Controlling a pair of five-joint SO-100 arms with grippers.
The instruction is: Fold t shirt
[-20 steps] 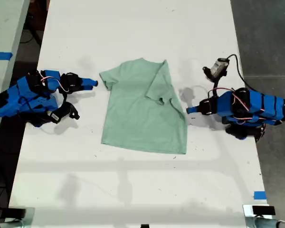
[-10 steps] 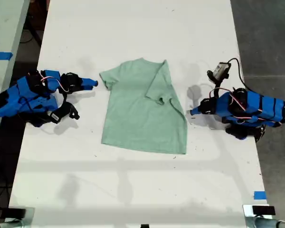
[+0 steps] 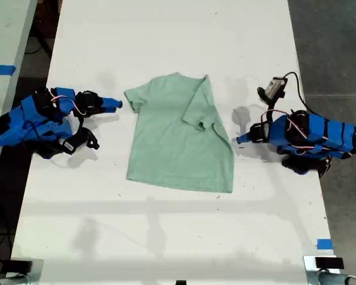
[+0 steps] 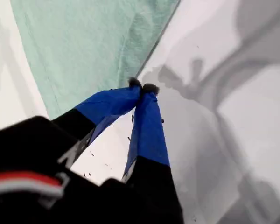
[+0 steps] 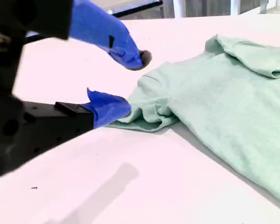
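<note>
The pale mint-green t shirt [image 3: 178, 136] lies flat in the middle of the white table [image 3: 166, 237], its sleeve on the exterior view's right folded in over the body. My first gripper [image 3: 242, 139] sits on the exterior view's right, just off the shirt's edge [image 4: 84, 42]. Its blue fingertips [image 4: 142, 87] are shut together on nothing, over bare table. My second gripper [image 3: 116, 105] is on the exterior view's left, at the other sleeve [image 5: 147, 109]. It stands open [image 5: 130, 84], fingers apart just short of the sleeve's hem.
A blue tape mark [image 3: 324, 244] sits near the table's front corner on the exterior view's right. Dark floor lies past that edge. A second table with blue tape [image 3: 0, 69] is at the exterior view's left. A cable [image 3: 296, 83] loops above the first arm.
My first gripper has drawn back a little toward the exterior view's right, away from the shirt's edge. The shirt and my second arm have not moved.
</note>
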